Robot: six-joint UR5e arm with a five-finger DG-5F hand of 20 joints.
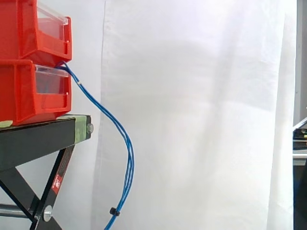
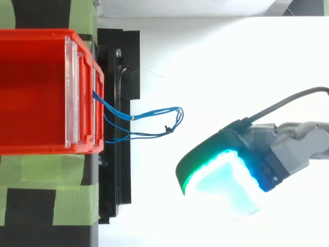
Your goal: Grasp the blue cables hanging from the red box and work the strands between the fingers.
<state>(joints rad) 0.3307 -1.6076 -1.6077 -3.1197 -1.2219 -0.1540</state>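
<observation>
Before the white curtain [image 1: 201, 96] hang soft, light blue cables [image 1: 130, 160]; hold them mid-way. Hand [image 2: 257, 149] open or closed? Cannot tell.

White curtain [image 1: 192, 120] behind a black stand [image 1: 33, 141] with green tape [image 2: 67, 175]

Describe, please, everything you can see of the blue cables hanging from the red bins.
The blue cables are a few thin, flexible-looking strands. They come out at the front between the two stacked red bins, arc outward, then hang down freely past the edge of the black stand and run out of the side view's bottom. A small pale band holds them near the top, a black tie low down. The hand is apart from them.
</observation>
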